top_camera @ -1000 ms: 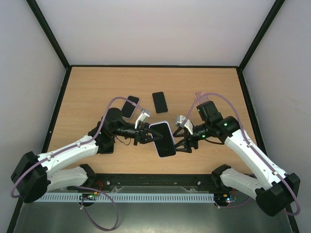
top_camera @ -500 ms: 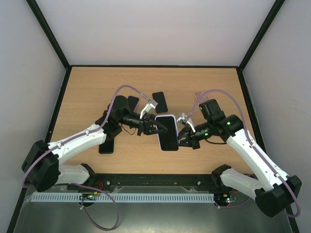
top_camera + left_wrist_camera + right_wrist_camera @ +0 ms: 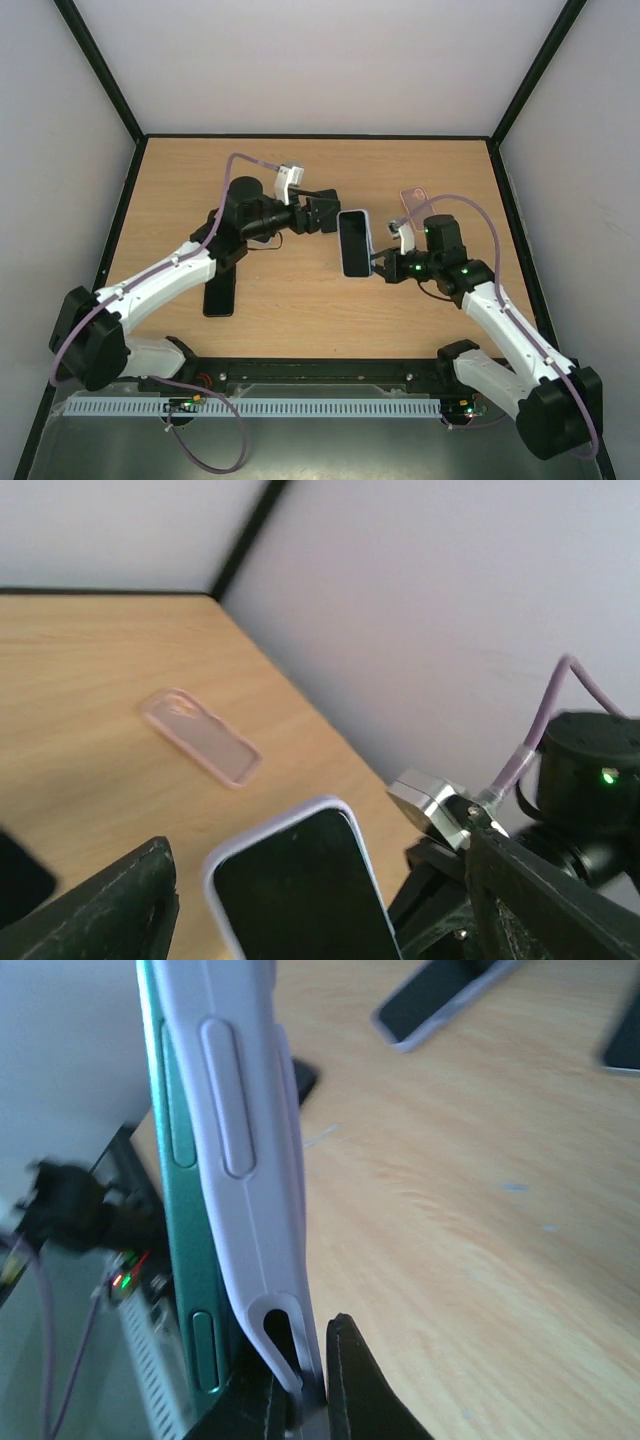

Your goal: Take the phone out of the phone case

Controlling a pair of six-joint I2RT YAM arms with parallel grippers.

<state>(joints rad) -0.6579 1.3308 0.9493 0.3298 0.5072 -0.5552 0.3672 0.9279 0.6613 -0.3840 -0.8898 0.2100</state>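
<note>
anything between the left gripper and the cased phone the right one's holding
Nothing visible. The open left gripper faces the cased phone at its far end with only air between; the right gripper clamps its other end.

walls (image 3: 300, 60): plain wht, 3 sides | frame (image 3: 100, 70): blk struts | table (image 3: 200, 180): lt wood | light: even, soft

The phone (image 3: 353, 245), in its phone case (image 3: 245, 1140), is being held over the middle of the surface (image 3: 400, 160), pinched at its right edge by the right gripper (image 3: 377, 265). The left gripper (image 3: 328, 211) is being held just left of its far end. An empty case (image 3: 413, 197) is lying behind the right gripper, and a second phone (image 3: 219, 292) is lying at the left, just before the left arm (image 3: 160, 285).
</note>
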